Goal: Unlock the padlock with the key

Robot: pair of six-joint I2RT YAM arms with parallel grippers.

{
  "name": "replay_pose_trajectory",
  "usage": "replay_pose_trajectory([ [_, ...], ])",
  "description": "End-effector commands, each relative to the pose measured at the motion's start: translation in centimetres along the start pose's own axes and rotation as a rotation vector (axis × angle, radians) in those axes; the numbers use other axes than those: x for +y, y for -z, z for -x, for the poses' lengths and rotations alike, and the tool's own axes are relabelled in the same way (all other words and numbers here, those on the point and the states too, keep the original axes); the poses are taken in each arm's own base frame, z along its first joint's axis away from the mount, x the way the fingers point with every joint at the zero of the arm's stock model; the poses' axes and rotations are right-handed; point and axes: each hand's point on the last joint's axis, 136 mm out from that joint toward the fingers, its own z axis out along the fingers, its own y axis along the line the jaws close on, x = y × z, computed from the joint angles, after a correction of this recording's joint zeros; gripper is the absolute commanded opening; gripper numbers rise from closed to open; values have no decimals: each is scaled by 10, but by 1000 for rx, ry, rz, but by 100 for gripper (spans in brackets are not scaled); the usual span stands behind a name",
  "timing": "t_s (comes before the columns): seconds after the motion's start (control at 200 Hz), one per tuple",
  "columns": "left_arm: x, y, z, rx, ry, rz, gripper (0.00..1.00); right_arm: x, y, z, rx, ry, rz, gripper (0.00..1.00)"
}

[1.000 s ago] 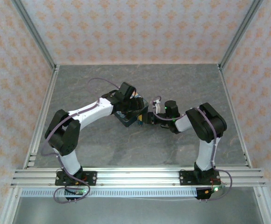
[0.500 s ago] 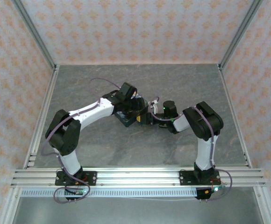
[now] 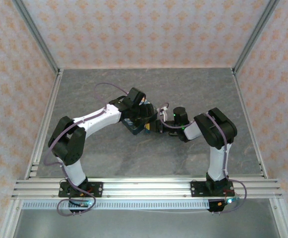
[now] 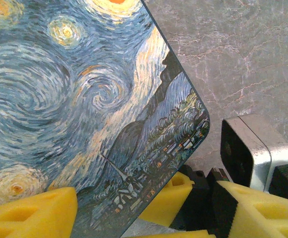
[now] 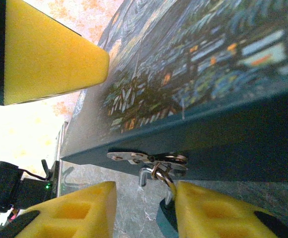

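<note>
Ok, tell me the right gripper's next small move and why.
Probably close the right gripper slightly: its fingers stand either side of the padlock hanging from the clasp on the box, with a gap left at one finger, so it isn't gripped yet.

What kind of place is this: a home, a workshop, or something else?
Probably a robot test cell in a laboratory, not a home. The left arm and right arm are bolted to an aluminium rail. Patterned wall panels in metal frame posts enclose the grey marbled tabletop.
</note>
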Motion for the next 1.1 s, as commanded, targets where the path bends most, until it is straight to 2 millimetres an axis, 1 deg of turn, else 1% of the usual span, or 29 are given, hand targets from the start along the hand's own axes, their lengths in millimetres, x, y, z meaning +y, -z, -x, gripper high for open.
replay_pose_trajectory([
  [0.0,-2,6,3,-16,-4,20,73,7,2,0,0,40,32,31],
  [0.195,-1,7,4,-19,-7,24,74,3,3,-2,4,32,18,24],
  [0.385,-1,8,4,-20,-8,25,74,3,2,-1,9,29,14,13],
  [0.485,-1,9,5,-23,-8,28,74,-1,3,-1,3,23,-3,8],
  [0.595,1,9,5,-27,-8,35,74,-7,7,2,-20,3,-36,5],
  [0.686,2,11,5,-31,-7,39,74,-8,11,5,-46,-6,-51,3],
  [0.881,4,10,2,-26,4,39,74,-9,13,7,-66,-24,-62,1],
  [1.096,8,9,-7,-20,26,35,74,-7,18,25,-165,-76,-64,0],
])
